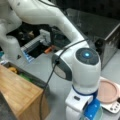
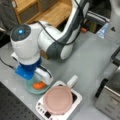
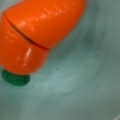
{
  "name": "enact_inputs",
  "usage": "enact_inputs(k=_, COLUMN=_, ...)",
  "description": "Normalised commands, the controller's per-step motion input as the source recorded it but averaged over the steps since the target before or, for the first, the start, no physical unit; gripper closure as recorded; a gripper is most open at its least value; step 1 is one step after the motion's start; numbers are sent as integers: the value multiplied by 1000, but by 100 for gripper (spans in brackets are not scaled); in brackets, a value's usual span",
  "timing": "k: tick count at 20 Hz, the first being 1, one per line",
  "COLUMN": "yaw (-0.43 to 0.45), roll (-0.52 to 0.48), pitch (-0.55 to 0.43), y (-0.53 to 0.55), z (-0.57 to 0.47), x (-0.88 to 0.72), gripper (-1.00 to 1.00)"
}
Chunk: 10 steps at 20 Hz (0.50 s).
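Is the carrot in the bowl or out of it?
In: the carrot lies on the teal bowl floor, the arm's wrist directly above.

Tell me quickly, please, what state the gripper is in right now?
Gripper: hidden under the wrist in both front views, low over the bowl that holds the carrot; open or shut cannot be told.

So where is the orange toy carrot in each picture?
Front view with the wooden box at left: the carrot is not visible; the arm hides the spot.
Front view with the wooden shelf at top: the carrot lies in the teal bowl, lower left, under the arm's blue wrist part.
Wrist view: it fills the upper left, green cap lowest.
Shared landmark: the pink round plate, seen in both front views.
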Motion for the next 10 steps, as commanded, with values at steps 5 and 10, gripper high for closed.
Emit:
enact_inputs(k=5, yaw=-8, roll=-121, pitch=32, y=107, z=-58, x=22, gripper=-100)
enact_inputs(k=10, yaw=-26, roll=-156, pitch=19, y=173, z=-73, x=0, gripper=-100)
